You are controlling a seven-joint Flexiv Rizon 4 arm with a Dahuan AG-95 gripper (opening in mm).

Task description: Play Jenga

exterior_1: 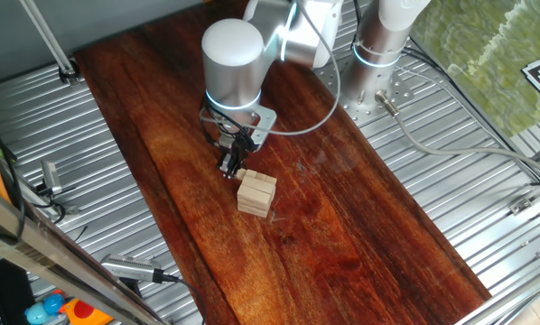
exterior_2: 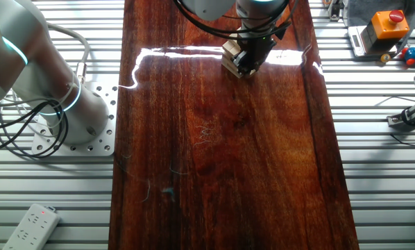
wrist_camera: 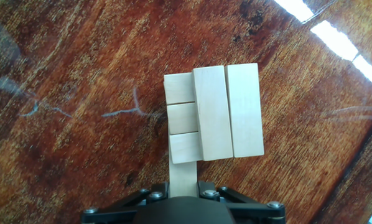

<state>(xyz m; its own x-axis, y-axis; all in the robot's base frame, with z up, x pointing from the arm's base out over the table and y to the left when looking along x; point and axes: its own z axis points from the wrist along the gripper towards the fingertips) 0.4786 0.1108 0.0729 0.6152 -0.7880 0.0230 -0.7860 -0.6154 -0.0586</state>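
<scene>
Jenga stack (wrist_camera: 214, 112) just ahead of gripper (exterior_1: 233, 166) — one block (wrist_camera: 184, 177) reaching toward it

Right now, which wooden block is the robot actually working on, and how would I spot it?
Find the dark red wooden board and the small pale Jenga stack standing on it. One block juts out from a lower layer toward the gripper, sitting at the fingers. Unlike its flush neighbours, it pokes well past the stack's side.

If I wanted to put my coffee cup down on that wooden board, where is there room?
The board is bare from the Jenga stack to its near end in the other fixed view. It is crowded only at the far end, where the gripper hangs at the stack.
</scene>
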